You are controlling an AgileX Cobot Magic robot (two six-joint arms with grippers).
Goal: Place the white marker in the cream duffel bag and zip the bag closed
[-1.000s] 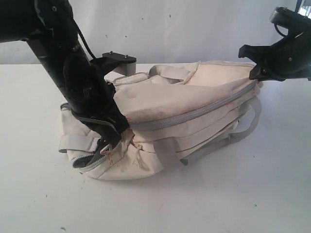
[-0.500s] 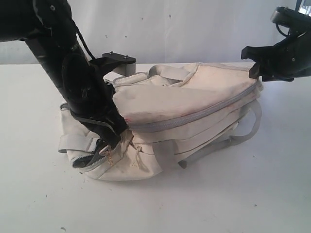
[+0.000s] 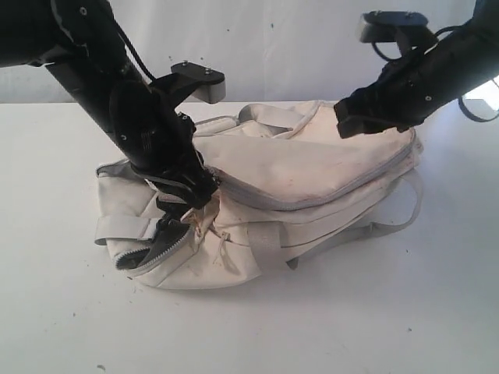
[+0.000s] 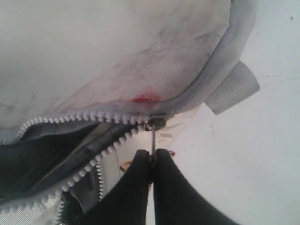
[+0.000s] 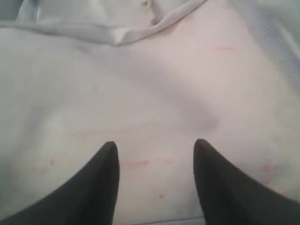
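Exterior view first: one cream duffel bag (image 3: 296, 167) lies on the table (image 3: 390, 312). Its long axis runs across from my left hand (image 3: 191, 204) toward my right hand (image 3: 343, 125), the right-hand end sitting a little higher. That makes two hands and one bag.

The left wrist view gives me what the exterior cannot: the left hand (image 4: 152, 157) has its fingers pressed together on the thin metal pull tab (image 4: 153, 138), and the zip slider (image 4: 155, 123) sits just beyond the fingertips. I count one slider. To one side of it the zipper teeth (image 4: 70, 117) gape over a dark interior; to the other the grey zip runs shut along the bag's edge. A red smear (image 4: 144, 99) marks the fabric just past the slider, and a grey strap end (image 4: 232, 89) sticks out beside it.

The exterior view agrees, with an open zip mouth (image 3: 148, 253) below the left hand and a closed line leading off toward the right hand.

In the right wrist view, the right hand (image 5: 154, 150) has its two fingertips well apart and gripping nothing, right over the bag's stained top panel. A fabric fold (image 5: 122, 33) lies further ahead of it.

Where the white marker is, I cannot tell.
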